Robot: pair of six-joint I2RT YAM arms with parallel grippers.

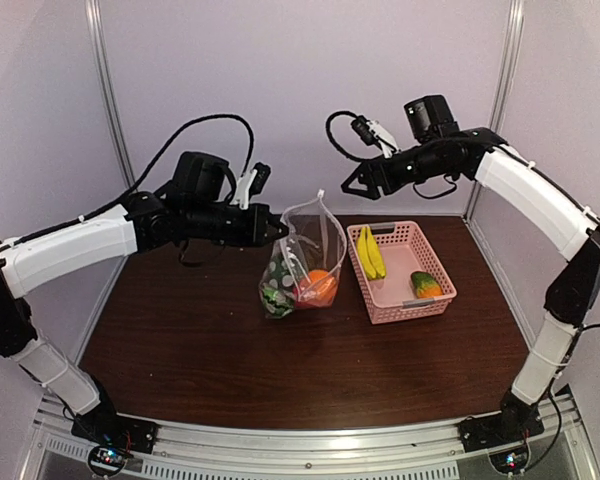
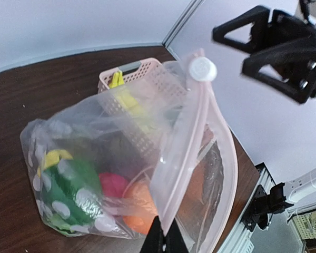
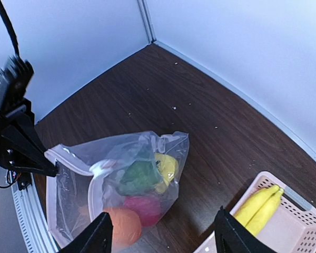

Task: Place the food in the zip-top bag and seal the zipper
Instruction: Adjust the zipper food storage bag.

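The left fingers (image 2: 155, 241) are pinched shut on the zipper strip (image 2: 192, 142) of the zip-top bag (image 1: 302, 262), which stands on the tabletop (image 1: 180, 340) with an orange (image 1: 320, 283) inside. The right fingers (image 3: 97, 237) hang spread wide and empty, up above the bag and the pink basket (image 1: 410, 312).

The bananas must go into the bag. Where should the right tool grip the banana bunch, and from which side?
Probably across the middle of the banana bunch, coming down from above. It lies flat, long and narrow, by the left wall of the pink basket, so the walls block a sideways approach.
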